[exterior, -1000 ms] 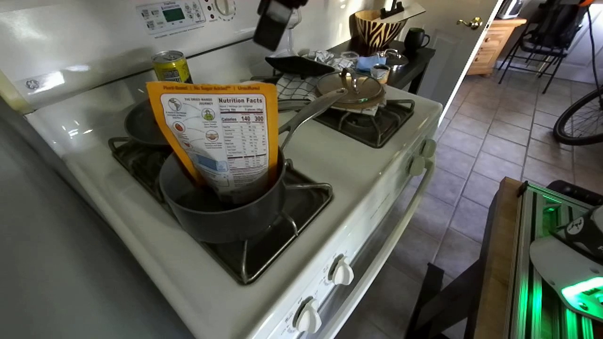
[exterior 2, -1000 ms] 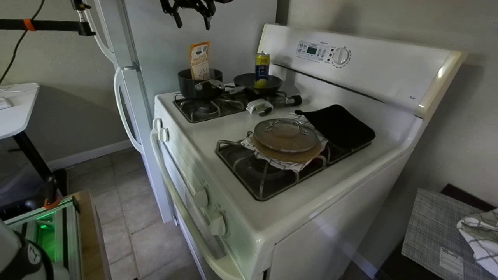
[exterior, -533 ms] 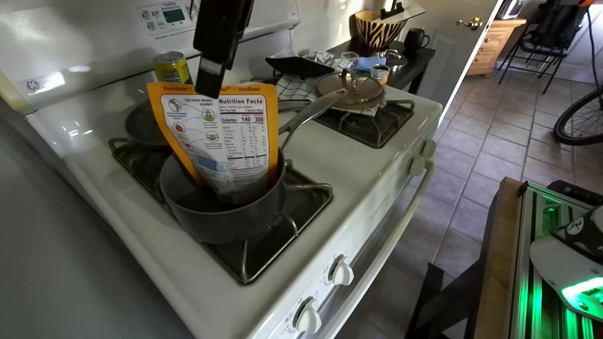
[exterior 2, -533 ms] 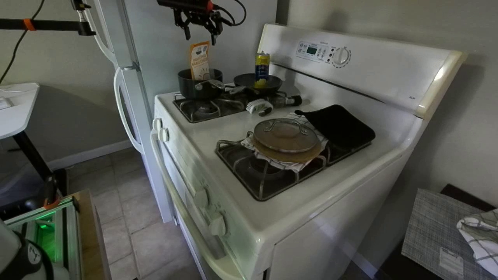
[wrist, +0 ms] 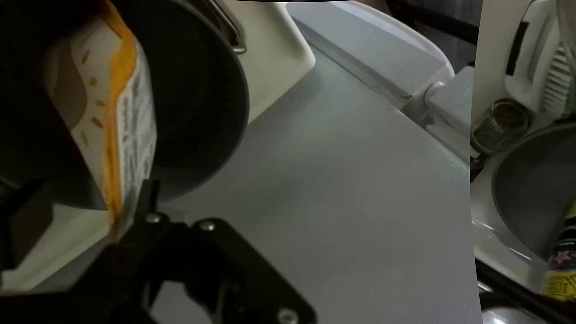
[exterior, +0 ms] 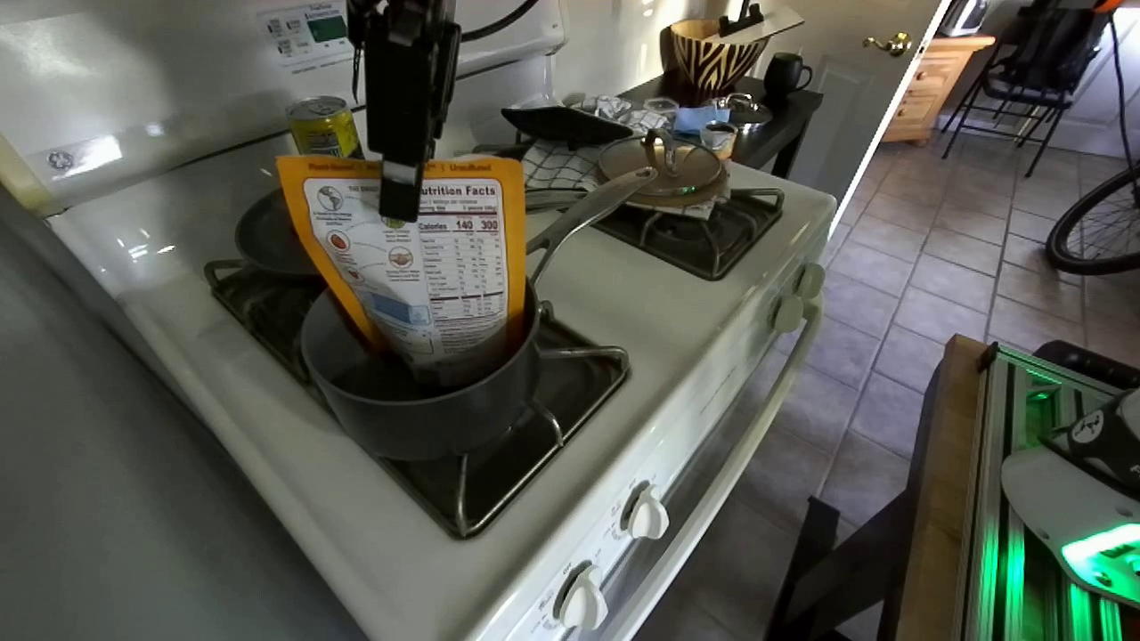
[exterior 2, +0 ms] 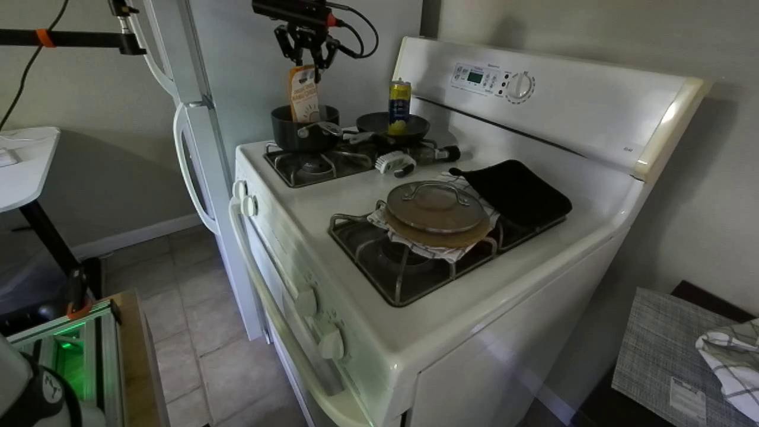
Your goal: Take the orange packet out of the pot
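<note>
The orange packet (exterior: pixel 445 276) stands tilted in the dark grey pot (exterior: pixel 419 427), its label panel facing that exterior view and its upper half above the rim. My gripper (exterior 2: pixel 308 72) is down at the packet's top edge, one finger on each side. A black finger (exterior: pixel 403 191) covers part of the printed label; the opposite finger is hidden behind the packet there. In the wrist view the packet's orange edge (wrist: pixel 118 90) runs between the partly closed jaws, close to the right finger (wrist: pixel 146 198), with a gap to the left finger (wrist: pixel 27 225).
A shallow frying pan (exterior 2: pixel 379 123) with a yellow can (exterior 2: pixel 399 107) stands beside the pot. The pot's long handle (exterior: pixel 588 218) reaches over the stove. A white brush (exterior 2: pixel 394 161) and a lidded pan (exterior 2: pixel 436 207) lie nearer. The fridge wall (wrist: pixel 337 202) rises close by.
My gripper has come down to the packet's top edge and its jaws have narrowed from wide apart. The packet and pot stand where they were.
</note>
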